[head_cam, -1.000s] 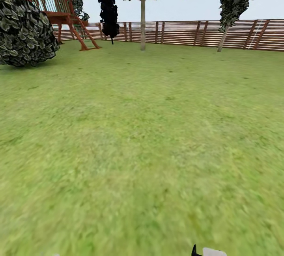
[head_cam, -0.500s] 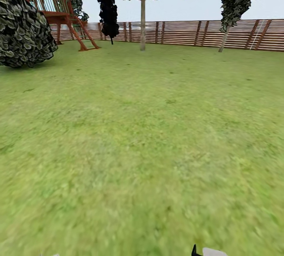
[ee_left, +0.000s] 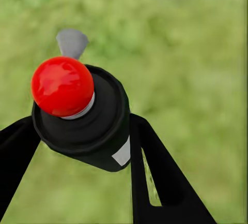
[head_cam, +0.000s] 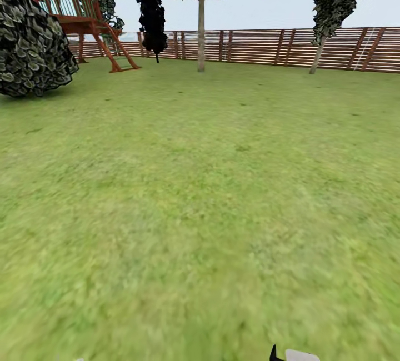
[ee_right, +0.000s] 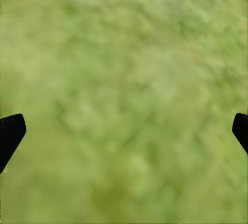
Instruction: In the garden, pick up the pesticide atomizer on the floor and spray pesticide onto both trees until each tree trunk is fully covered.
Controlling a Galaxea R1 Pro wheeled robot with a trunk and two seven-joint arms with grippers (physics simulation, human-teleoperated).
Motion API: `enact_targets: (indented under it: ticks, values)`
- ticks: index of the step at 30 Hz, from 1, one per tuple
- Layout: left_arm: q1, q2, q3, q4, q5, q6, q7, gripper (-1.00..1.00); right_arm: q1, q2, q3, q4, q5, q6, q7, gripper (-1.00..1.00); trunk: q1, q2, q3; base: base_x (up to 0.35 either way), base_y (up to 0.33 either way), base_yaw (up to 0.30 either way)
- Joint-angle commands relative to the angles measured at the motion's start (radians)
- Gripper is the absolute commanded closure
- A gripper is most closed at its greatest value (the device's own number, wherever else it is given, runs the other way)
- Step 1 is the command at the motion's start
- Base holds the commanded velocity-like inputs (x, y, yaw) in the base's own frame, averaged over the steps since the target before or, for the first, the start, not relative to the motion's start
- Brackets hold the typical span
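Observation:
The pesticide atomizer [ee_left: 88, 125], a dark bottle with a red ball top [ee_left: 62, 85] and a white label patch, sits between the black fingers [ee_left: 155, 167] of my left gripper [ee_left: 82, 125], which is shut on it above blurred grass. My right gripper [ee_right: 126, 131] is open over bare lawn, with only its two dark fingertips [ee_right: 10, 133] at the frame's edges. The garden lawn [head_cam: 200, 194] stretches ahead to the brown slat fence [head_cam: 261, 47]. The thick-trunked trees are out of view, and no pesticide specks are visible.
A round dark bush [head_cam: 33, 44] stands at the far left in front of a red wooden play tower [head_cam: 78, 11]. Along the fence stand a thin-stemmed leafy tree [head_cam: 201, 28], a black columnar tree [head_cam: 152, 16] and a leaning dark tree [head_cam: 333, 0].
The whole head picture has spread outward a little: the bush slid left and the leaning tree slid right. So the camera has moved forward, not the garden's things.

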State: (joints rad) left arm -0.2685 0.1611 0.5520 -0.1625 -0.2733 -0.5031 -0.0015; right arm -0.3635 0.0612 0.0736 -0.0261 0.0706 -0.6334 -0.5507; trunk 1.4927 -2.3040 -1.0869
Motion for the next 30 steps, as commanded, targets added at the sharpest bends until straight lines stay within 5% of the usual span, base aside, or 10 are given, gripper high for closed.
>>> enact_targets:
  ticks: [1,30]
  values:
    - [0.0,0.0,0.0,0.0,0.0,0.0,0.0,1.0,0.0,0.0,0.0,0.0,0.0,0.0,0.0,-1.0,0.0,0.0,0.0,0.338,0.0,0.0]
    - [0.0,0.0,0.0,0.0,0.0,0.001,-0.003,1.0,0.0,0.0,0.0,0.0,0.0,0.0,0.0,-1.0,0.0,0.0,0.0,0.338,0.0,0.0]
